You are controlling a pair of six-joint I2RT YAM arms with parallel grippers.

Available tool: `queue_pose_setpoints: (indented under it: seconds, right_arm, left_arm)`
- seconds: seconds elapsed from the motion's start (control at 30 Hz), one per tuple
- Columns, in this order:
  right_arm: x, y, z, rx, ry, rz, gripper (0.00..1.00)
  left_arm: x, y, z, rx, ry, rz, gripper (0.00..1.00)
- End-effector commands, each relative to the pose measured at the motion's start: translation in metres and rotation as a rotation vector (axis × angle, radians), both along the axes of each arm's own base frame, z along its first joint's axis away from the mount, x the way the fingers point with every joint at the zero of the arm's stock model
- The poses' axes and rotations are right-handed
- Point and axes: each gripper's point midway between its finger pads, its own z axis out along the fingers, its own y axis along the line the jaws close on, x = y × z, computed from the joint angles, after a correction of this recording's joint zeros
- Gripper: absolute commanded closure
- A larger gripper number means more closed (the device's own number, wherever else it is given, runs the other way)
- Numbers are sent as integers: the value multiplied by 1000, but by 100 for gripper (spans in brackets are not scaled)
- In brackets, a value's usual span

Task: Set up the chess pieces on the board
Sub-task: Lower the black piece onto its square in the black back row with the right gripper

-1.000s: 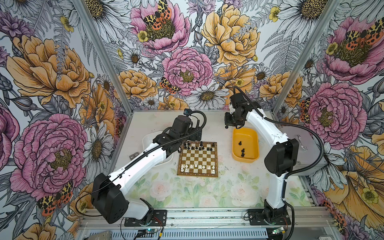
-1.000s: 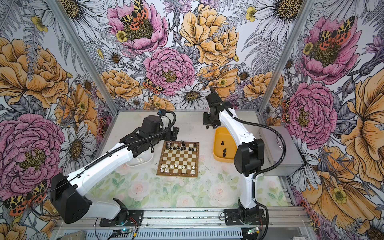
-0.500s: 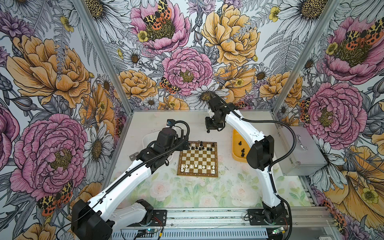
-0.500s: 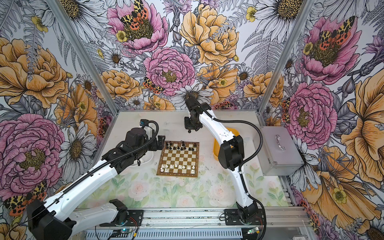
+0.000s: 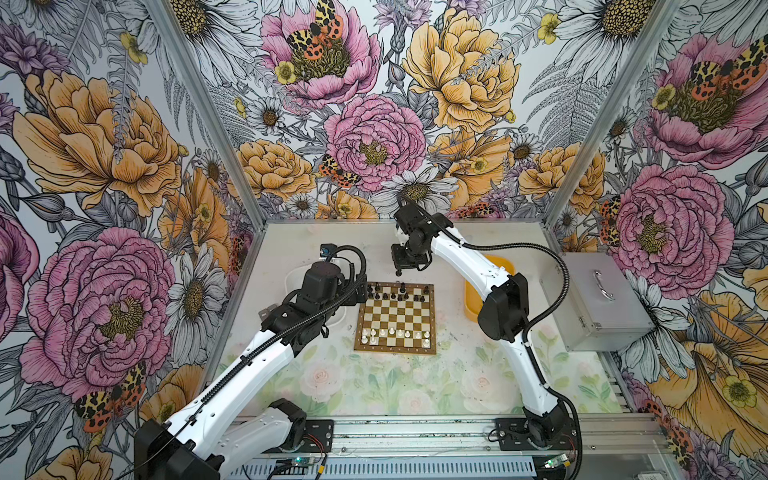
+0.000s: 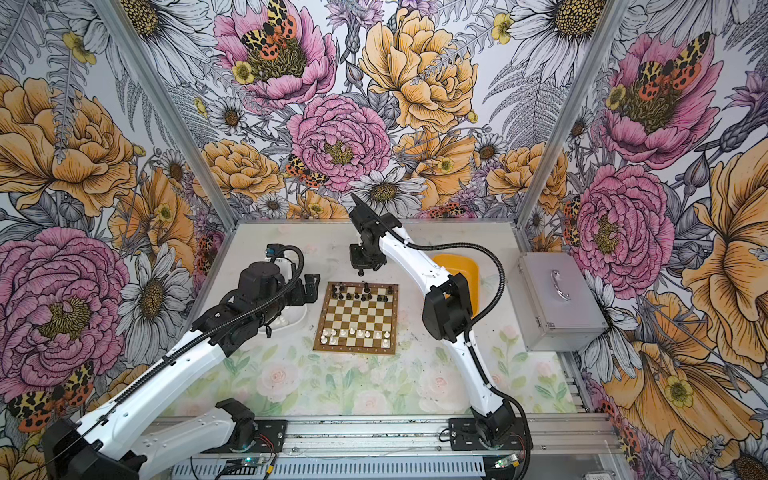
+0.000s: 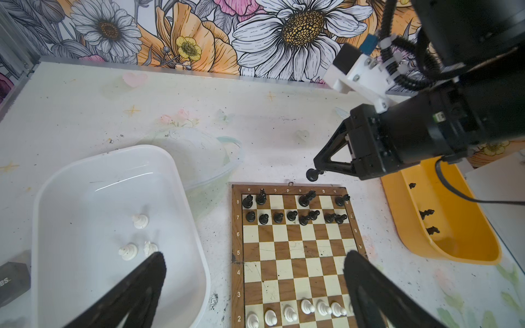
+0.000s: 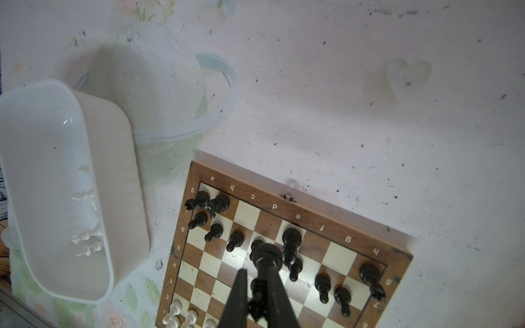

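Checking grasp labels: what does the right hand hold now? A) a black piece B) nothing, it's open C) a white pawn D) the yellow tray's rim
A: the right hand is shut on a black piece, whose round base shows past the fingertips in the right wrist view.

The board lies mid-tabletop. Chess pieces stand in its two far rows, and more line its near edge. A tub holding a few pieces sits just left, a tray with a few more sits right, and a case lies beyond that. The right hand holds one chess piece just behind the board's far edge.
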Motion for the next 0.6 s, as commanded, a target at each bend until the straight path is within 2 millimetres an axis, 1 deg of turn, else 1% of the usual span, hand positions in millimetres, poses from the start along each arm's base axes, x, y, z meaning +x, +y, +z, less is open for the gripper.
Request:
queue_pose_setpoints:
  seconds: [0.0, 0.2, 0.57]
  right_arm:
    - [-3, 11, -10, 4, 19, 4, 90]
    - [-5, 13, -27, -19, 41, 14, 90]
    - [-7, 16, -47, -40, 70, 23, 90]
  left_arm:
    - [-4, 1, -1, -27, 0, -1, 1]
    - [-5, 2, -2, -24, -1, -1, 1]
    - [-7, 7, 0, -28, -9, 7, 1]
